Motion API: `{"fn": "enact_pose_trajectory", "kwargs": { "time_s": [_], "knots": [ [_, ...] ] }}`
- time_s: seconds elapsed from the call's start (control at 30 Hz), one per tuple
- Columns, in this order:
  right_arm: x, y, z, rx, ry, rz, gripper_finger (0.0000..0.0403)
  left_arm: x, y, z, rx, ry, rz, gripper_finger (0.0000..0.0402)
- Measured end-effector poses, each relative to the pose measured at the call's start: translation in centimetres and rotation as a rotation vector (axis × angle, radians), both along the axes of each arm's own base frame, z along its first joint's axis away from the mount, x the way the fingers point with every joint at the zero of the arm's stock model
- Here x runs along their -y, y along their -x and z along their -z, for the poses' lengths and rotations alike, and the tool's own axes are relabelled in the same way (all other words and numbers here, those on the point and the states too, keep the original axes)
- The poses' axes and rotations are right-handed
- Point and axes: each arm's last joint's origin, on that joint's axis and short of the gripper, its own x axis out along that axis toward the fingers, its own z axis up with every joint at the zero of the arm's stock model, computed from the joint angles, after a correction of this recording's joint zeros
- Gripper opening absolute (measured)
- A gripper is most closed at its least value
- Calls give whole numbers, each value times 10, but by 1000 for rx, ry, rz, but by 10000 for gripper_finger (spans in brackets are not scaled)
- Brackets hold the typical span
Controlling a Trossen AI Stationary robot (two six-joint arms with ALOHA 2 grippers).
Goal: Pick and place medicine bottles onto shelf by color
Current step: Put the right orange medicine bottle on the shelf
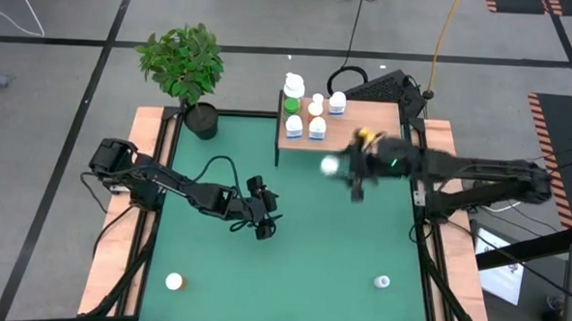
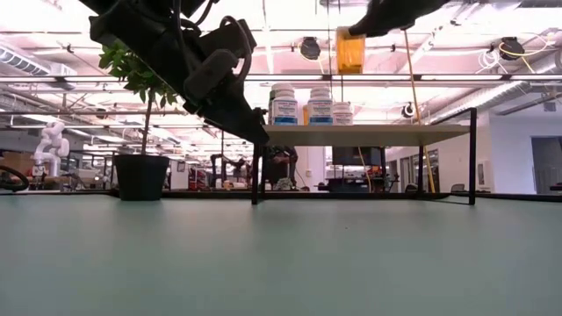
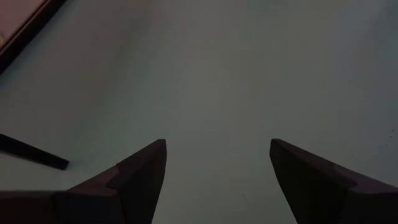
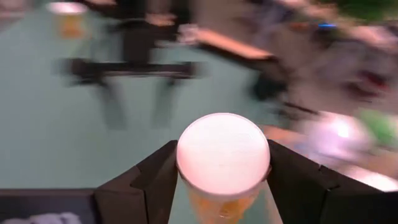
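Gripping an orange bottle point(image 4: 222, 168) (white cap), right fingers point(image 4: 163, 180) near shelf point(image 1: 380, 121), left fingers point(image 3: 140, 177) open, empty.

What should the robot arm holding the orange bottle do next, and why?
Probably carry it a little farther over the shelf and lower it onto a bare spot. The right gripper is shut on the orange bottle, raised above shelf height in the low view, near the shelf's front edge. The other bottles crowd one end.
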Motion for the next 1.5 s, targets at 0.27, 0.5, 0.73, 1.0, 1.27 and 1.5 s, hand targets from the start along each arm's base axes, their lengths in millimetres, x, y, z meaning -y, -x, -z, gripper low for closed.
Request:
{"fn": "enact_pose_trajectory", "kwargs": {
  "time_s": [0.27, 0.5, 0.73, 1.0, 1.27, 1.5],
  "knots": [
    [82, 38, -9, 23, 13, 342, 211, -2, -1, 0, 8, 5, -11, 289],
    [139, 38, 15, 37, -208, 441, 211, -2, -1, -1, 14, 7, -11, 289],
    [160, 27, 36, 18, -309, 424, 212, -2, -1, 0, 4, 5, -11, 289],
    [163, 23, 42, 9, -339, 416, 217, -2, 0, 1, -10, -2, -8, 289],
    [160, 27, 32, 49, -323, 422, 259, -3, 1, 1, -17, -2, -9, 289],
    [152, 35, 12, 144, -279, 413, 278, -3, 1, 1, -16, -2, -10, 289]
  ]
}}
